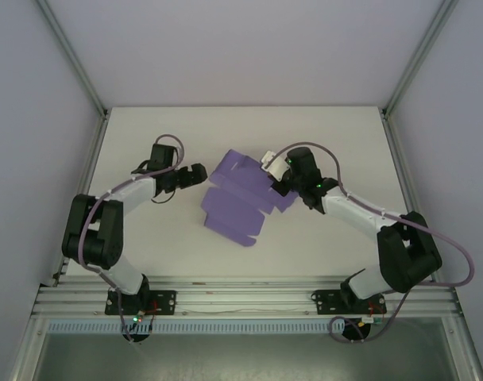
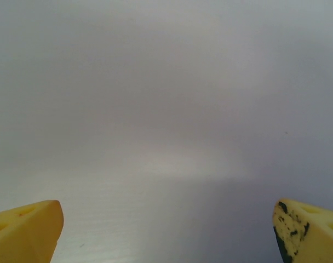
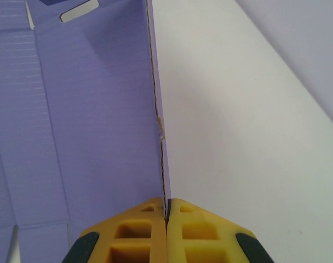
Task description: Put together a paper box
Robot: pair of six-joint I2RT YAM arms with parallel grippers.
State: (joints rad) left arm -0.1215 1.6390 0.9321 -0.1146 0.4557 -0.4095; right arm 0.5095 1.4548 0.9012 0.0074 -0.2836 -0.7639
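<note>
Purple paper box [image 1: 237, 198] edge clamped between right fingers [image 3: 139, 233]; left fingers [image 2: 24, 230] wide, just beside.

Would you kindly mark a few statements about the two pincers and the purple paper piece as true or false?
1. The right pincer is shut on an edge of the paper box. True.
2. The left pincer grips the paper box. False: it is open and holds nothing.
3. The paper box is a finished, closed box. False: it is an opened-out sheet with flaps.
4. The paper box lies on the white table between the two arms. True.
</note>
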